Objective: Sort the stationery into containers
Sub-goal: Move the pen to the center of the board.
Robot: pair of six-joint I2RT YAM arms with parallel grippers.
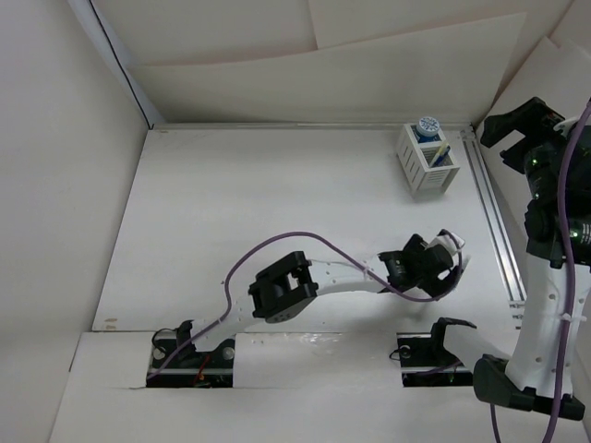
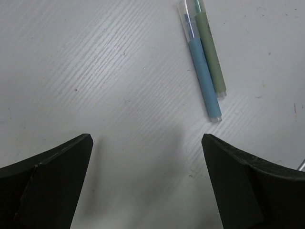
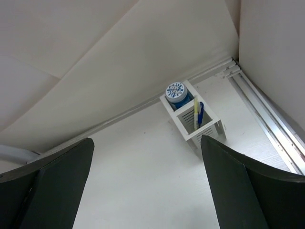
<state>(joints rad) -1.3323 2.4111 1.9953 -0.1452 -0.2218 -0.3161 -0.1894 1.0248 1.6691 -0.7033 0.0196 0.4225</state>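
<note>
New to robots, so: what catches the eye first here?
A white slatted box far right on the table holds a blue-patterned roll in its rear compartment, a pen and yellow stick standing in front. The left gripper hangs open by two coloured sticks lying side by side.

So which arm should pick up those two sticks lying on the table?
Left. The left claw, open, hangs low over the table, the light-blue stick and green stick just ahead. The right claw, also open, is raised high, off toward the organizer box.

table (image 1: 277, 203): white, ribbed surface | walls (image 1: 55, 185): white boards, left and back | right edge: metal rail (image 1: 490, 205)
</note>
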